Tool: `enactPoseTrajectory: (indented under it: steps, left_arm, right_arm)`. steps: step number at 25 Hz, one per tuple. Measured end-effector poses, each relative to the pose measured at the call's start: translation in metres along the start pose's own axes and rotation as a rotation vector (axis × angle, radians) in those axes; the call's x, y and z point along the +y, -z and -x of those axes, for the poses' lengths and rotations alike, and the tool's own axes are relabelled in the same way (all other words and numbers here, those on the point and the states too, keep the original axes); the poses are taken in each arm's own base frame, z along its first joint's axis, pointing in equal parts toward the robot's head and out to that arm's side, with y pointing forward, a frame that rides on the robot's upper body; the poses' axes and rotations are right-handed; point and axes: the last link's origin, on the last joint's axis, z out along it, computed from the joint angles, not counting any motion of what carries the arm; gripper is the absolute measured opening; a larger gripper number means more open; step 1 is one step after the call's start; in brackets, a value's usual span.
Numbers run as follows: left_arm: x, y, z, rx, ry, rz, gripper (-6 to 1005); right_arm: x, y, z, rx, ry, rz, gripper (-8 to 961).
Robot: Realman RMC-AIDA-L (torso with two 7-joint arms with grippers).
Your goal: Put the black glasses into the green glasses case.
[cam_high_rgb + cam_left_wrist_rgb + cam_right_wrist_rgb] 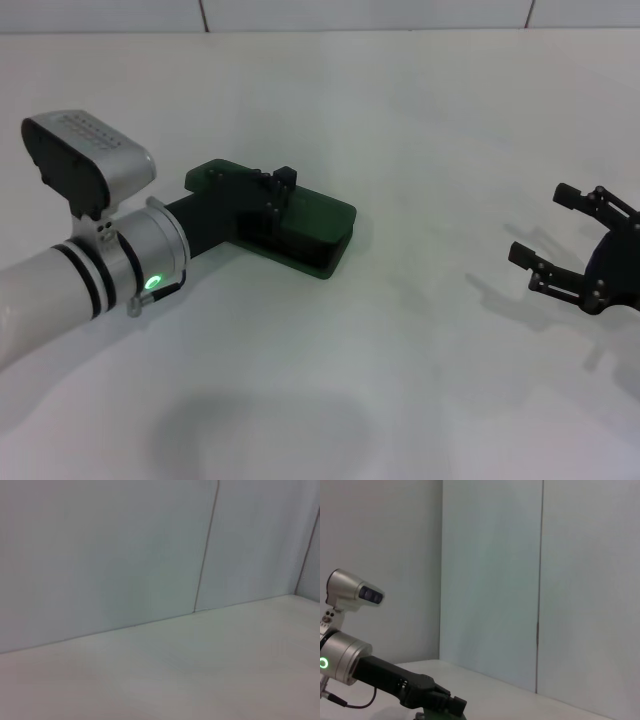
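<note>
The green glasses case [322, 222] lies on the white table, left of centre, and its lid looks partly open. My left gripper [283, 183] reaches across the top of the case, its black fingers together and resting on the lid. The right wrist view shows the same left gripper [454, 703] from the side, with a sliver of the green case [426, 715] under it. My right gripper [540, 222] hovers open near the table's right edge, far from the case, with nothing between its fingers. The black glasses are out of view.
The white table [420, 380] runs back to a pale panelled wall [360, 12]. The left wrist view shows only bare table [200, 670] and wall [125, 555]. My left gripper's black body [150, 250] covers the case's near-left part.
</note>
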Motion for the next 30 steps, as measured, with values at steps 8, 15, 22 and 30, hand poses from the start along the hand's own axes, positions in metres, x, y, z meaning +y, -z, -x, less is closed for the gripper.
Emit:
enactPoseTrajectory:
  steps: [8, 15, 22, 30]
  left_arm:
    - [0.000, 0.000, 0.001, 0.014, -0.017, -0.001, 95]
    - [-0.001, 0.000, 0.001, 0.012, -0.015, 0.002, 96]
    - [-0.003, 0.002, 0.009, -0.007, -0.006, -0.009, 97]
    - [-0.003, 0.006, 0.002, 0.035, 0.002, 0.013, 98]
  right_arm:
    - [0.000, 0.000, 0.000, -0.001, -0.001, 0.003, 875]
    - [0.000, -0.001, 0.001, -0.003, 0.000, 0.005, 875]
    - [0.000, -0.002, 0.001, -0.005, 0.001, 0.007, 875]
    - [0.000, -0.002, 0.001, -0.007, 0.001, 0.005, 875]
